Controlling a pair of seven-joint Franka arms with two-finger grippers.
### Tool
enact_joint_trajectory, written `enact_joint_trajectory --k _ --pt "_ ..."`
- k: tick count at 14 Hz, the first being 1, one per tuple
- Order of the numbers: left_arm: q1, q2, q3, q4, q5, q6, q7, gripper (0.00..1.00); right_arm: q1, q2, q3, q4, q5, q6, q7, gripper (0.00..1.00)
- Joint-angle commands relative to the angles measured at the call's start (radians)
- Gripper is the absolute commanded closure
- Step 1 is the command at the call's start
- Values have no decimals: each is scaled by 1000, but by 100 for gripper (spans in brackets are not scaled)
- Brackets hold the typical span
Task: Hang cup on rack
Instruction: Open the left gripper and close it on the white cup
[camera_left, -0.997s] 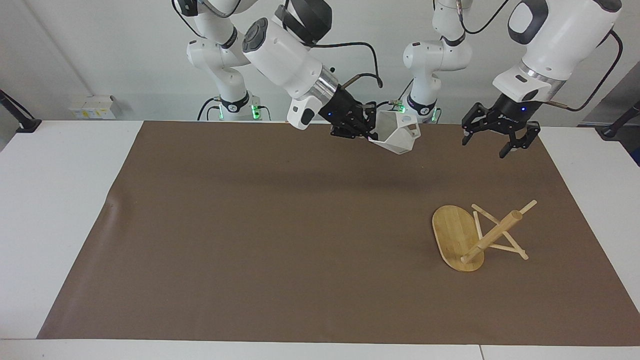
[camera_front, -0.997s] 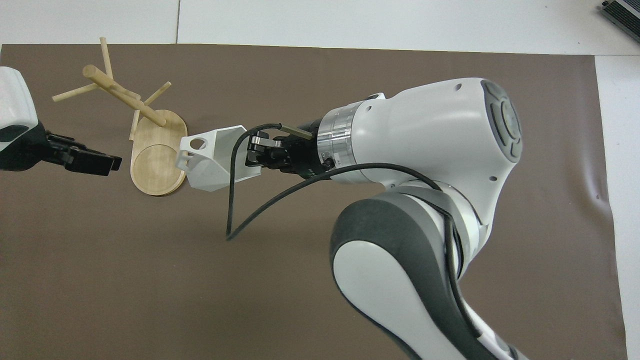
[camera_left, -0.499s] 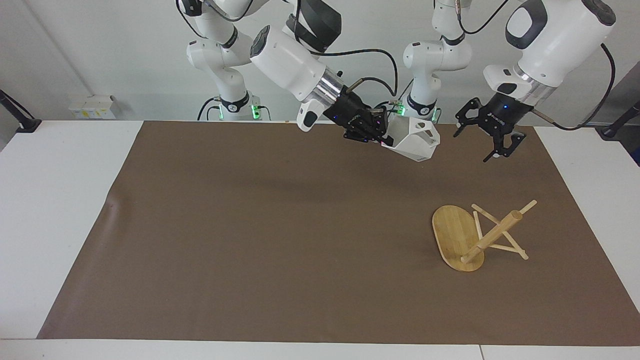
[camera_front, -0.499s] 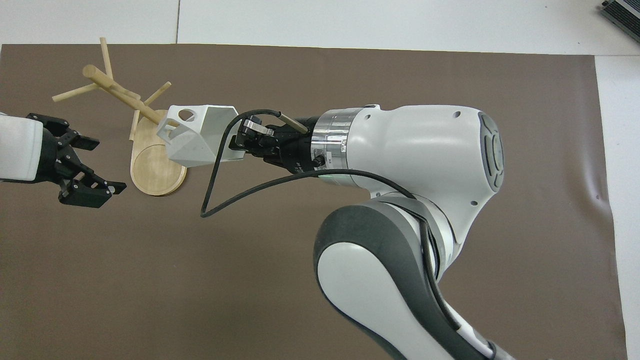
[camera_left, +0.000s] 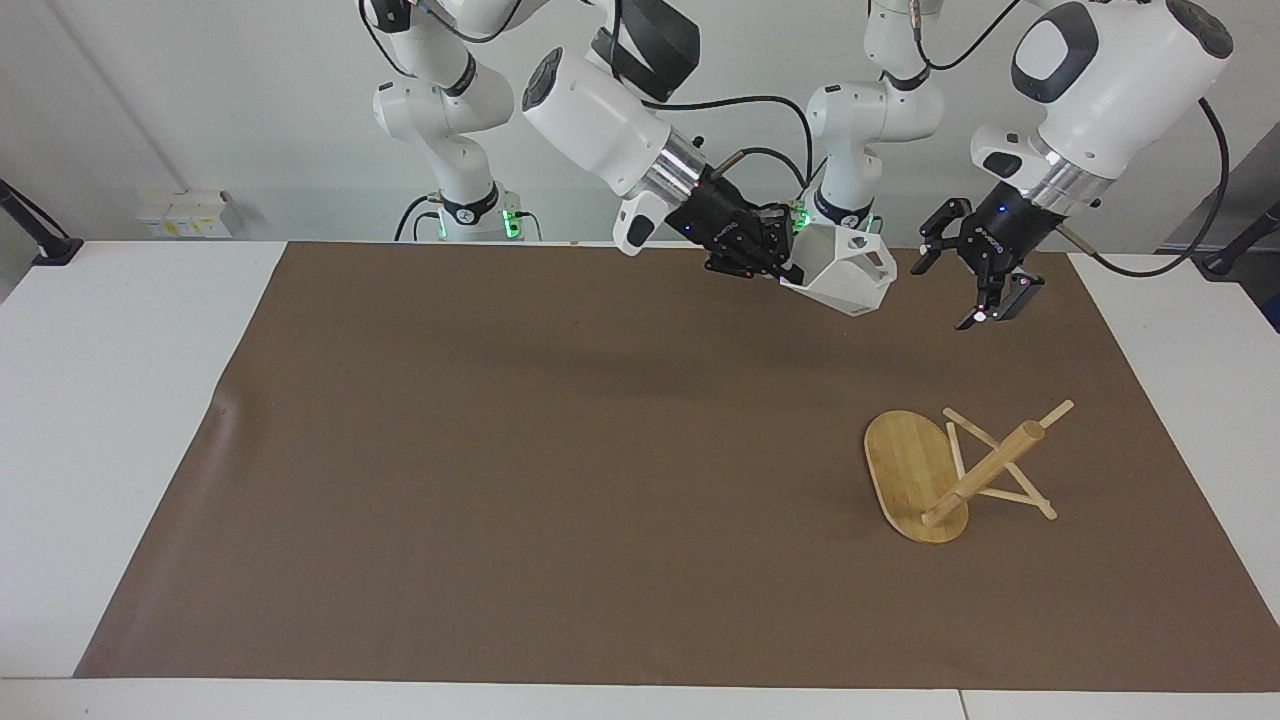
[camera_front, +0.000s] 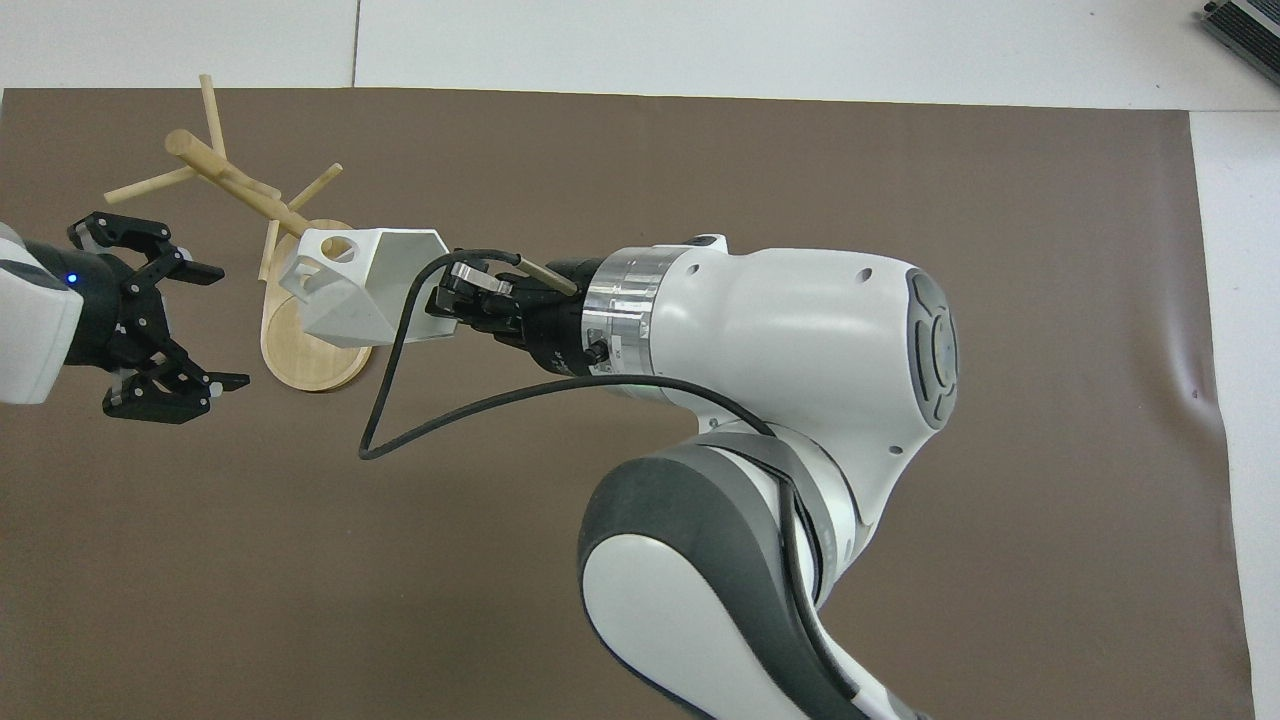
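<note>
Your right hand (camera_left: 783, 272) is up in the air over the brown mat (camera_left: 500, 450) at the robots' edge of the table (camera_left: 120, 400), clenched on the rim of the white faceted cup (camera_left: 845, 278). The cup is carried tilted, its hexagonal mouth turned back toward the hand and its blocky handle, pierced by a round hole, pointing away toward the left arm's end. In the overhead view the cup (camera_front: 355, 282) covers part of the oval base of the bamboo mug rack (camera_front: 300, 340), but the facing view shows it well clear of the rack, raised high and touching nothing but the hand (camera_front: 450, 305). The rack (camera_left: 950, 470) stands on the mat toward the left arm's end of the table, farther from the robots than both hands; its thick central post reads as slanting in both views, with thin pegs crossing it near the top and lower down, and no cup hangs on it. Your left hand (camera_left: 965, 285) hovers just beside the cup, apart from it, over the mat near the robots' edge, with its two fingers spread wide and nothing between them; the overhead view shows the same wide gap on that hand (camera_front: 190, 330).
</note>
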Motion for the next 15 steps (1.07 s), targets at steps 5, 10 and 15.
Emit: enact_joint_trajectory --k 5,10,15 --pt "-32 14 -9 -21 -78 29 89 0 -5 -26 6 -30 27 32 18 100" --pt "-32 14 -10 -20 -164 24 99 0 -5 -26 6 -33 27 30 6 100" --pt "-31 12 -9 -20 -185 27 142 0 -5 -29 6 -42 26 32 1 100"
